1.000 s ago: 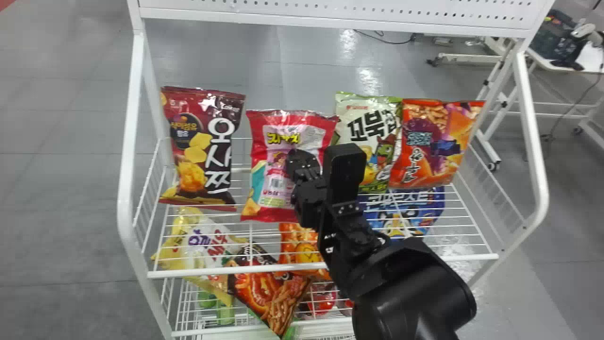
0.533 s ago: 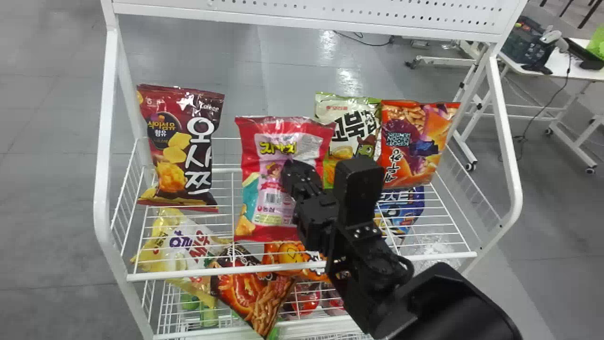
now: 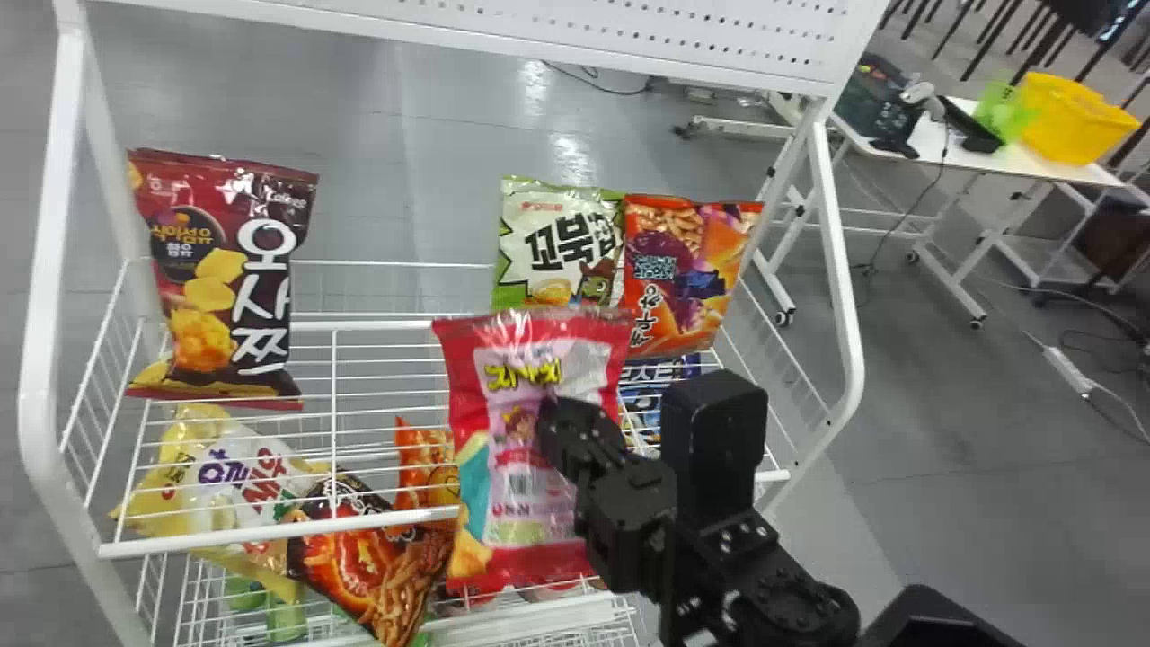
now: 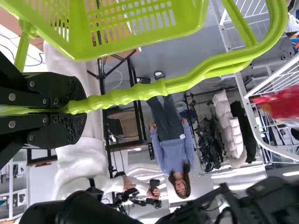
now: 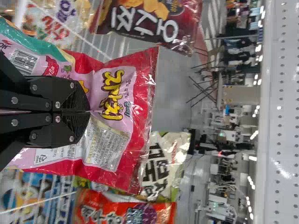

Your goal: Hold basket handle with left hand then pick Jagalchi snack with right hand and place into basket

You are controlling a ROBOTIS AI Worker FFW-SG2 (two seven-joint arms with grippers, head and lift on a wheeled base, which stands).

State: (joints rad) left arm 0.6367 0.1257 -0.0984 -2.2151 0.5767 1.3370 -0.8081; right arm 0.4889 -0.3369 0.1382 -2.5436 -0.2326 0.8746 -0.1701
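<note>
My right gripper (image 3: 561, 431) is shut on the pink and red Jagalchi snack (image 3: 485, 377), held upright in front of the rack's shelf edge. In the right wrist view the right gripper (image 5: 86, 112) pinches the middle of the Jagalchi bag (image 5: 140, 88), whose pouch bulges on both sides of the fingers. In the left wrist view my left gripper (image 4: 77, 106) is closed around the handle (image 4: 135, 93) of the green basket (image 4: 135, 35).
The white wire rack (image 3: 269, 530) holds other snack bags: a dark red one (image 3: 225, 279), a green and white one (image 3: 552, 243) and an orange one (image 3: 687, 270). A table (image 3: 1060, 162) with a yellow bin (image 3: 1074, 117) stands back right.
The Jagalchi bag has come off the shelf row toward the robot, lower in the head view, with my right gripper on it. The rack has shifted left in that view.
</note>
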